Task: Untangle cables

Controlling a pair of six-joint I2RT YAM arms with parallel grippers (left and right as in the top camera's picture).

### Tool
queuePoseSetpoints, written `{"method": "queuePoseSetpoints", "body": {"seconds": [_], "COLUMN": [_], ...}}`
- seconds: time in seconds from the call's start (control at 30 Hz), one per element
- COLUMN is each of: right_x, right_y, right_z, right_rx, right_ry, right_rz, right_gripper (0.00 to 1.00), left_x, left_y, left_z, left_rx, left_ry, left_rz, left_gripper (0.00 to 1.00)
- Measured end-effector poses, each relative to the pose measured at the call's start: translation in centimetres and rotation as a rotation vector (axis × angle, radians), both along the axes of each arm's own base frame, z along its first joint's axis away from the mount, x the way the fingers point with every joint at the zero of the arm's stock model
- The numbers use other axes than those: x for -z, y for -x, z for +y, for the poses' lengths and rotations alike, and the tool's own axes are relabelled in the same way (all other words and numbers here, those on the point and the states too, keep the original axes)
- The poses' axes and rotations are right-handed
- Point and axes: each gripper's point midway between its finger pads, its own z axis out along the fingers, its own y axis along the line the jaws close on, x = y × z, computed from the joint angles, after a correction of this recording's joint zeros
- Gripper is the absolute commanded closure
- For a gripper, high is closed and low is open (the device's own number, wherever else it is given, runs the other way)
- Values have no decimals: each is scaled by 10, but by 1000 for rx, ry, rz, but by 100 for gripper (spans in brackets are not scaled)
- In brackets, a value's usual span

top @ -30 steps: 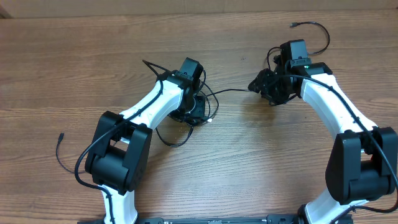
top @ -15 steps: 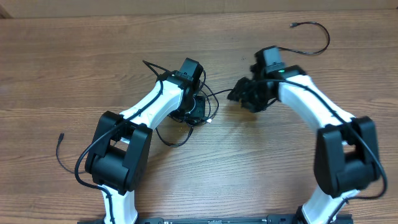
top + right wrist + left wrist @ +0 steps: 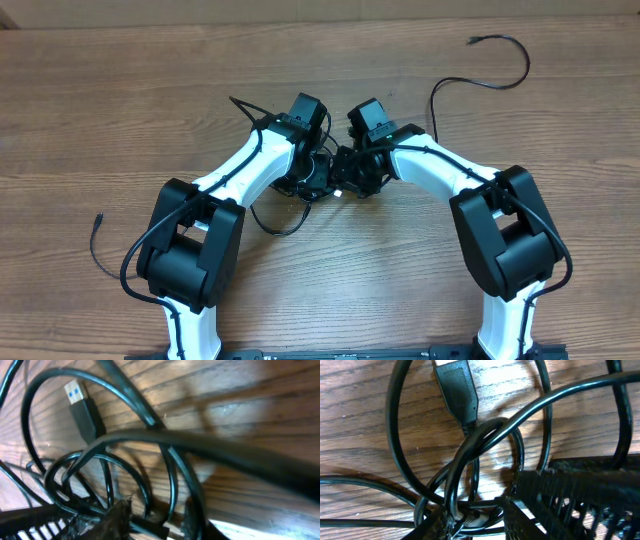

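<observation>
Wood-grain desk (image 3: 120, 100) — open surface stretches from the arms toward every edge. Black cables (image 3: 470, 445) knot in overlapping loops at the centre, with a plug (image 3: 456, 390) lying flat beside them. One cord (image 3: 524, 62) curls loose at the far right. The left hand (image 3: 315, 178) straddles the knot. The right hand (image 3: 350, 175), fingers spread, straddles a strand.

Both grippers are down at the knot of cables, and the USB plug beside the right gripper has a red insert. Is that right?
Not quite. The USB plug has a blue insert, not red, as the right wrist view shows. The left gripper and right gripper are indeed both down at the knot of cables.
</observation>
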Motion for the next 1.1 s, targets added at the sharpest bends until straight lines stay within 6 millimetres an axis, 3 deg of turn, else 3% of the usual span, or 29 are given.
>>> {"method": "queuePoseSetpoints", "body": {"seconds": [0.07,0.17,0.47,0.53,0.57,0.73,0.83,0.93,1.1], "right_x": [1,5,6,6,6,6,6,6,6], "right_y": [0,-1,-1,-1,-1,-2,-2,-2,-4], "right_z": [-1,-3,-4,-4,-4,-4,-5,-4,-4], "right_rx": [9,17,20,20,20,22,21,19,20], "right_ry": [6,20,24,24,24,28,31,31,32], "right_rz": [2,5,5,5,5,2,1,-1,-8], "right_gripper": [88,96,96,96,96,96,96,96,96], "left_x": [0,0,2,2,2,2,-1,-19,-67], "left_y": [0,0,0,0,0,4,17,25,4], "left_z": [0,0,0,0,0,0,5,17,30], "left_rx": [0,0,-6,-7,-13,-16,-21,-40,-62], "left_ry": [0,1,2,2,2,6,-7,-33,11], "left_rz": [0,-1,0,0,2,22,89,177,177], "left_gripper": [65,65,73,83,96,96,96,96,96]}}
